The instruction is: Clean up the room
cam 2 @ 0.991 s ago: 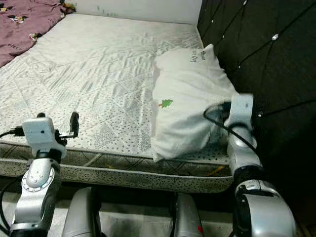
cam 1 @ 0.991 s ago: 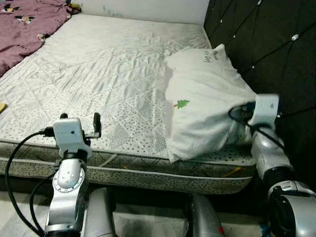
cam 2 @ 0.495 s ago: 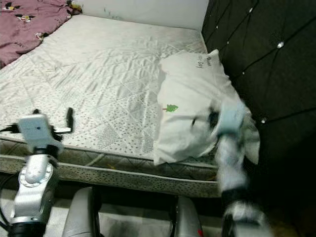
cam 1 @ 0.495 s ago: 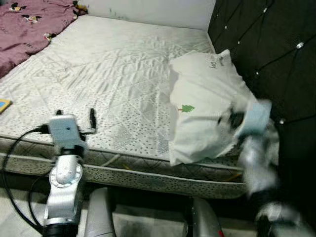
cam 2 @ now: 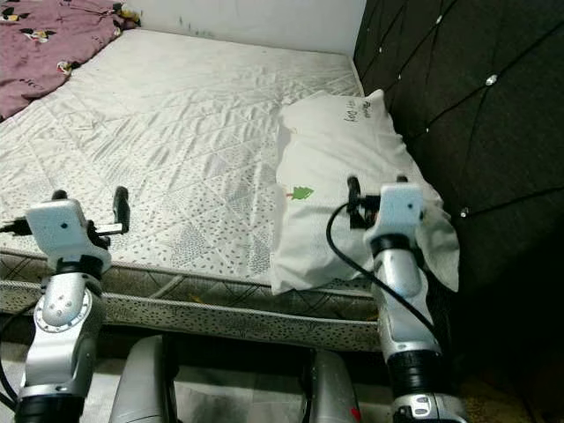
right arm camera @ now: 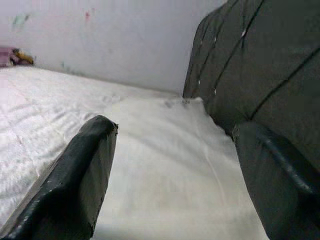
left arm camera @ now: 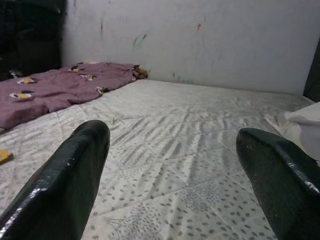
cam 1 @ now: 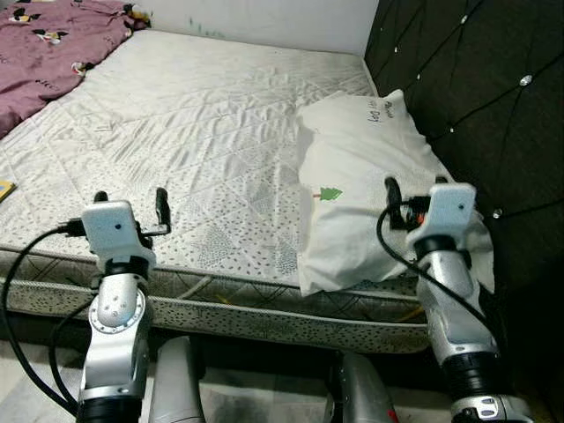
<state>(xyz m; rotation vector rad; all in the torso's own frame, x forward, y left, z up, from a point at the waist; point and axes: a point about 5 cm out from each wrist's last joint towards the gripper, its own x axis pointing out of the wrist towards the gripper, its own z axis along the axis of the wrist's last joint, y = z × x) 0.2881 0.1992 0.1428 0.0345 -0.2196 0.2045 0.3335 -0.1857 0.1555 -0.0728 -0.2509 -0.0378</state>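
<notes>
— Starting at the jaws: how do they stand?

— Your right gripper has its two black fingers spread wide with nothing between them, and it hovers just above the near end of the white pillow. Your left gripper is spread wide and empty too, poised over the near edge of the mattress, well apart from the pillow.

— Where does the pillow lie?

— From your head camera it sits at about two o'clock, on the mattress and tight against the dark tufted headboard, with its near end reaching the mattress edge. A purple blanket is bunched far off at about ten o'clock.

— How do you expect it to handle?

— Light and very soft, I judge. It looks like it will sag and fold rather than lift as a stiff block, and the smooth cover may slide between your fingers. Nothing about it seems fragile.

— Where should you take hold?

— Pinch a good fold of cover and filling at the near corner, at about five o'clock of the pillow, under your right gripper. A shallow nip of cloth alone would likely slip. For a level carry, bring your left gripper to the pillow's nine o'clock edge, near the small green tree print.
</notes>
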